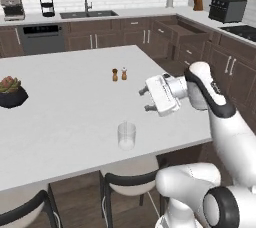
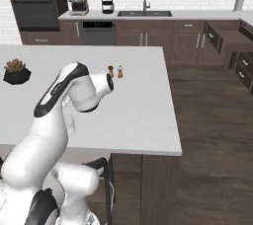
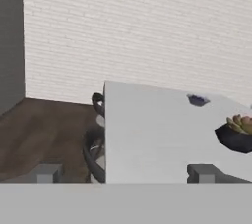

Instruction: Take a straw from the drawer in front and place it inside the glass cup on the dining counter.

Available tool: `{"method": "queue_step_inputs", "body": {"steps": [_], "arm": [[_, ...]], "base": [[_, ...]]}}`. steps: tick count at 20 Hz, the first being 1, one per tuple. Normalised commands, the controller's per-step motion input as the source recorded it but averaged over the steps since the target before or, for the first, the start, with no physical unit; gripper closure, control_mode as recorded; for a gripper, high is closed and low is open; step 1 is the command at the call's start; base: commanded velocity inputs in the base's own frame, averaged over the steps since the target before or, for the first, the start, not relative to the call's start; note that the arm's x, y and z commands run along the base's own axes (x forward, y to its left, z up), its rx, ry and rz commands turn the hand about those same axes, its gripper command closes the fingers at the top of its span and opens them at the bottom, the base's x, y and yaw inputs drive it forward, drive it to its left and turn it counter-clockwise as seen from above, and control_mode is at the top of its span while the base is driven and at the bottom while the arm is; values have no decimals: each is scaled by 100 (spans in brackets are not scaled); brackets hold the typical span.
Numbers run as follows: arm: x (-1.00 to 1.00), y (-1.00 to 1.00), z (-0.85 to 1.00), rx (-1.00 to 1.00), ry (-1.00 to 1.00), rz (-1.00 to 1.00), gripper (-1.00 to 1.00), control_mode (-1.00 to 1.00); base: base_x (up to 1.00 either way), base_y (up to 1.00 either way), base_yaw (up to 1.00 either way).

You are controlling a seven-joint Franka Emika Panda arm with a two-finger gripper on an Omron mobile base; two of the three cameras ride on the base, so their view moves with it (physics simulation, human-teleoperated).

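While the arm hangs over the dining counter (image 1: 65, 97), the gripper (image 1: 146, 99) points sideways across the slab, above it and up-right of the glass cup (image 1: 126, 136), near but not over it. Hand view: fingertips (image 3: 47, 173) set wide apart, nothing between them; the straw shows faintly in the glass cup, so no straw is judged to be held. Cup stands upright near the counter's front edge, with the straw standing in it. Drawer (image 2: 225, 35) is pulled open in the far cabinet run, well apart from the arm; contents not visible from here. Shakers (image 1: 119, 74) sit mid-counter; plant bowl (image 1: 11, 92) at left.

Step in hand (judged): fetch not yet done, or straw lost. Next move: nothing left to fetch; keep the gripper clear of the cup.
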Motion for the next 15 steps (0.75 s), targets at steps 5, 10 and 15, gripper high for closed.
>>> {"method": "queue_step_inputs", "body": {"steps": [5, 10, 15], "arm": [[-67, 52, 32, -46, 0, -2, -100, -100], [-67, 63, 1, -48, 8, 0, -100, -100], [-63, 50, -10, -46, 12, 0, -100, -100]], "base": [[0, 0, 0], [0, 0, 0], [0, 0, 0]]}}
